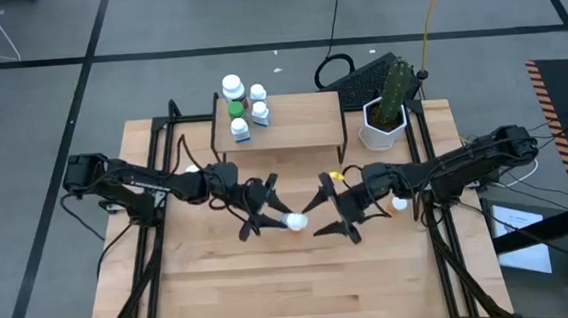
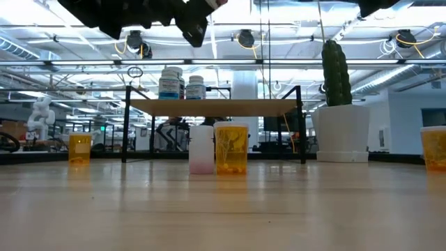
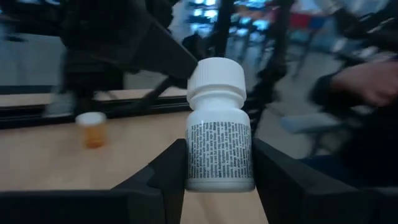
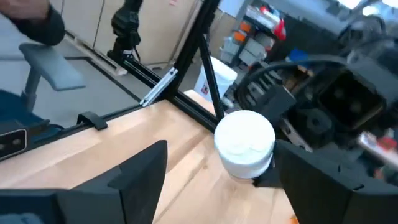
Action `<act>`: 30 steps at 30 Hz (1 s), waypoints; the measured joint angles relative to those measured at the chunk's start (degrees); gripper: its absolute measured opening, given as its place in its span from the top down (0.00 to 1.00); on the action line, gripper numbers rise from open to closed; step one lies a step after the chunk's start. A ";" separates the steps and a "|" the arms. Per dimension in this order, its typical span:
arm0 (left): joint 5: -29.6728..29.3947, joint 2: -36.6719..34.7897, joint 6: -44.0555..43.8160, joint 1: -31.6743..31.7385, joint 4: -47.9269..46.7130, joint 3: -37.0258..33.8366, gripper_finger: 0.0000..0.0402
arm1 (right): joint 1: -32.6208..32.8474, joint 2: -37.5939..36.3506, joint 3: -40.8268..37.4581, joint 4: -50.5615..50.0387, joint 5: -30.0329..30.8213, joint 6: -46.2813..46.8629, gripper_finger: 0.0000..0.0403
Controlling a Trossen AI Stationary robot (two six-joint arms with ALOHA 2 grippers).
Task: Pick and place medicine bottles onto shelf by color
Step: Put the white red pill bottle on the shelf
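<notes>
One white bottle (image 3: 219,127) in left gripper (image 3: 214,180)

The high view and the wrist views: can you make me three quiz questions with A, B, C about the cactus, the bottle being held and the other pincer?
1. Where is the cactus pot compared with the shelf?
A. on top of it
B. beside it, on the table
C. under it

2. What colour is the cap of the bottle in the left pincer?
A. green
B. red
C. white

3. How is the right pincer?
A. open
B. shut on an orange bottle
C. shut on the cactus

Answers:
1 B, the pot stands on the tabletop by the shelf's right end.
2 C, the left wrist view shows a white cap.
3 A, its fingers stand wide apart, clear of the cap.
</notes>
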 joint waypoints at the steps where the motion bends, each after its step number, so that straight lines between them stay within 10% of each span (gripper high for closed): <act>1: 1.19 0.03 -0.91 0.23 0.51 0.00 0.61 | 0.41 -0.01 0.00 0.15 -0.05 -1.32 0.30; 21: 2.98 0.07 -8.93 -0.54 0.72 -0.02 0.60 | 0.33 8.21 1.88 11.61 -0.72 -15.38 0.39; 30: 1.70 0.07 -10.54 -0.56 0.22 -0.02 0.60 | -0.37 8.19 2.71 9.71 -1.68 -14.93 0.58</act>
